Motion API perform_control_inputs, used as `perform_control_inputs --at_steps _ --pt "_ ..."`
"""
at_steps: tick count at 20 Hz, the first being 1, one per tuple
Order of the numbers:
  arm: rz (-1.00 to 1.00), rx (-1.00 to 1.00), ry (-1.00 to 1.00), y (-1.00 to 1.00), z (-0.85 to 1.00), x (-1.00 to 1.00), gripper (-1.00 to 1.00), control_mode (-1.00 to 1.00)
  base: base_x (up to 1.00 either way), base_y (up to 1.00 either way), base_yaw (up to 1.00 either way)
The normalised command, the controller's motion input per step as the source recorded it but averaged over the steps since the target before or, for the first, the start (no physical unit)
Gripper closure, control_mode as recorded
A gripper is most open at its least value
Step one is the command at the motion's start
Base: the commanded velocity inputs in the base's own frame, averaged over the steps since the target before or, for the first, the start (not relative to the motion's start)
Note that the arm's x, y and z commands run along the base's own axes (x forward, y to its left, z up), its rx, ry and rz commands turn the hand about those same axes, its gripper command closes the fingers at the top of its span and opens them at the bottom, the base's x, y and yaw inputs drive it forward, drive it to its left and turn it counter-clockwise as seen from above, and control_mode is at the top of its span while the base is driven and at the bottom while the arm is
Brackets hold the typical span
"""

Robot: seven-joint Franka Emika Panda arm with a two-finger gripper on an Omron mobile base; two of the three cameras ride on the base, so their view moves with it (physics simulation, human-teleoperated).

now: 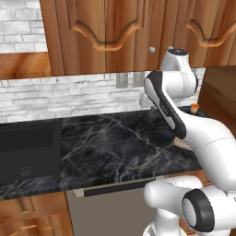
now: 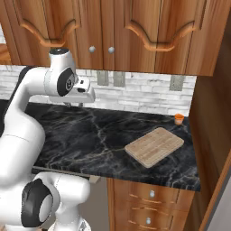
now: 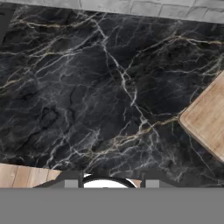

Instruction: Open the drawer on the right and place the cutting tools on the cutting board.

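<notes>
Cutting board (image 2: 154, 145) flat on the counter (image 2: 99, 135), toward its right end, set at an angle to the front edge. Small cup (image 2: 179, 118) behind the board, near the back wall and right corner. Drawers (image 2: 151, 194) stacked under the counter, below the board. Sink (image 1: 25, 152) far left of the board. Wall cabinets (image 2: 113, 31) above and behind the board.

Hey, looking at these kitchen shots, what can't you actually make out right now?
- Cutting tools: the drawers under the counter are all shut, so what they hold is hidden.
- Cutting board: whole in the right base view; the arm covers most of it in the left base view, and the hand view's right edge cuts it off.
- Gripper: its fingers are cropped at the bottom of the hand view, too small elsewhere, so open or shut is unclear.
- Orange cup: too small to see inside.
</notes>
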Motion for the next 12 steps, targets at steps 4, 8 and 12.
perform_control_inputs --at_steps 4,8,12 --pt "0.0 0.05 -0.06 -0.56 -0.23 -0.44 -1.0 -1.0 0.0 0.0 0.0" --pt "-0.1 0.26 -0.13 -1.0 -0.51 -1.0 -1.0 -1.0 0.0 0.0 0.0" --pt "-0.3 0.34 -0.03 -1.0 -0.54 -0.98 -1.0 -1.0 0.0 0.0 0.0"
